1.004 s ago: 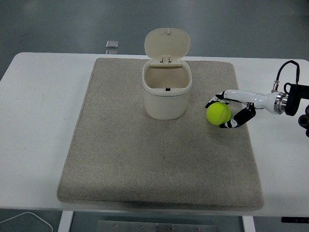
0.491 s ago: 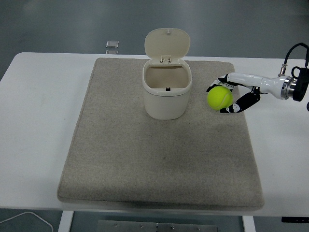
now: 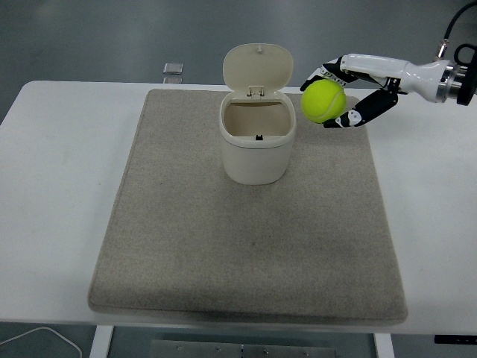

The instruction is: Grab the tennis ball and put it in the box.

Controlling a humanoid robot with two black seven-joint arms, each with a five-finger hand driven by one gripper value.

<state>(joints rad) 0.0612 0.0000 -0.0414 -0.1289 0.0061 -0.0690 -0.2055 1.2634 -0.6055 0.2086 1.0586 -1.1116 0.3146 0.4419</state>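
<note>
Yellow-green tennis ball (image 3: 323, 101) sits clamped in our right hand (image 3: 344, 91), fingers curled around it, raised just right of the open box (image 3: 257, 146). We judge it light, fuzzy, grippy; wrap around its middle.

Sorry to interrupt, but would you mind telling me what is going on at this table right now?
The right robot hand is holding a tennis ball in the air, just right of a cream box that stands on a grey mat with its lid flipped open. The ball is not over the opening yet, and the box looks empty from here. The left arm is out of view.
</note>
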